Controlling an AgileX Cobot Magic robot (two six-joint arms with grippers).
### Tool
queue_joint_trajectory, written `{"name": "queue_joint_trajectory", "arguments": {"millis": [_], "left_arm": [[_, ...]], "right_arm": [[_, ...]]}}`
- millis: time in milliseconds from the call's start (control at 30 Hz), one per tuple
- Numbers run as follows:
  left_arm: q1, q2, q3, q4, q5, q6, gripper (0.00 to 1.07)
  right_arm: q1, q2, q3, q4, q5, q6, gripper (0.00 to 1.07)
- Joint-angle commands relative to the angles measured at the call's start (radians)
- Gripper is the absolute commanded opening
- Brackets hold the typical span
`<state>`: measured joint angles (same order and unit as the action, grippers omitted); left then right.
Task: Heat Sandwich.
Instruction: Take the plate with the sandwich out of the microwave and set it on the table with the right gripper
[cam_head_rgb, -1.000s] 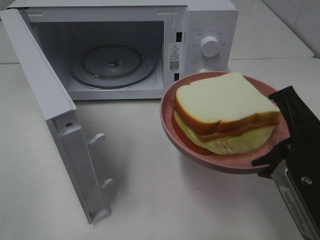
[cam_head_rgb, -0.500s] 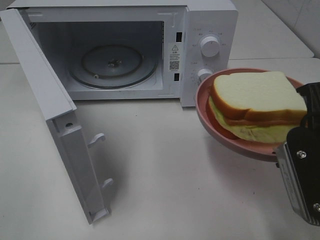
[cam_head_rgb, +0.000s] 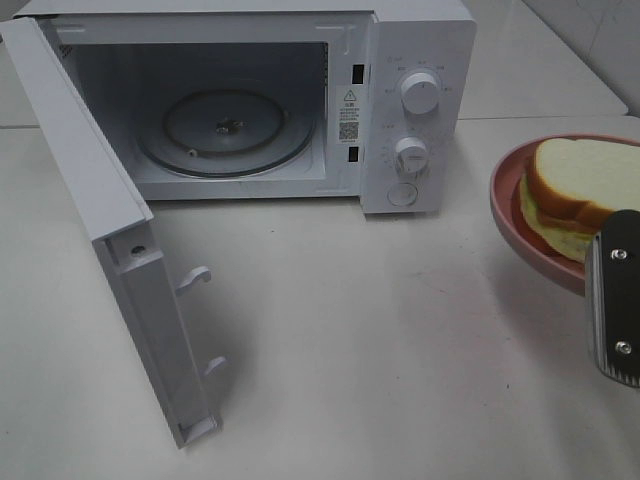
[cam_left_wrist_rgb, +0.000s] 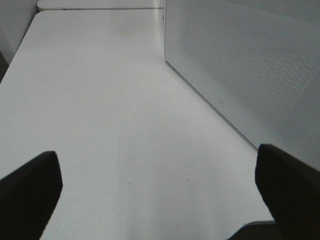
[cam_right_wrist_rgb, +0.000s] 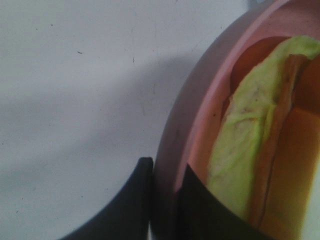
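The sandwich (cam_head_rgb: 585, 195), white bread with tan crust and green-yellow filling, lies on a round pink plate (cam_head_rgb: 520, 215) held in the air at the far right of the high view. My right gripper (cam_right_wrist_rgb: 165, 187) is shut on the plate's rim, one finger outside and one inside, right next to the sandwich (cam_right_wrist_rgb: 250, 150). Its black and silver body (cam_head_rgb: 618, 300) covers part of the plate. My left gripper (cam_left_wrist_rgb: 160, 200) stands open over bare table beside the microwave's open door. It does not show in the high view.
The white microwave (cam_head_rgb: 415, 100) stands at the back with its door (cam_head_rgb: 110, 230) swung wide open to the front left. The glass turntable (cam_head_rgb: 225, 125) inside is bare. White tabletop (cam_head_rgb: 350, 330) lies between the door and the plate.
My right gripper has carried the plate and sandwich to the right, from in front of the microwave's dials to the right edge of the view. The left gripper and the microwave have not moved.
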<state>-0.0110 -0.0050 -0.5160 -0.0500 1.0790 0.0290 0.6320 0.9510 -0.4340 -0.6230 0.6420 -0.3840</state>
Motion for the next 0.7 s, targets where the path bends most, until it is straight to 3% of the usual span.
{"name": "queue_joint_trajectory", "arguments": {"millis": [33, 700], "left_arm": [[0.002, -0.016, 0.001, -0.007, -0.004, -0.002, 0.98], [0.002, -0.016, 0.001, -0.007, -0.004, -0.002, 0.98]], "right_arm": [[0.000, 0.008, -0.002, -0.085, 0.040, 0.119, 0.00], [0.000, 0.337, -0.003, -0.288, 0.131, 0.853, 0.00]]}}
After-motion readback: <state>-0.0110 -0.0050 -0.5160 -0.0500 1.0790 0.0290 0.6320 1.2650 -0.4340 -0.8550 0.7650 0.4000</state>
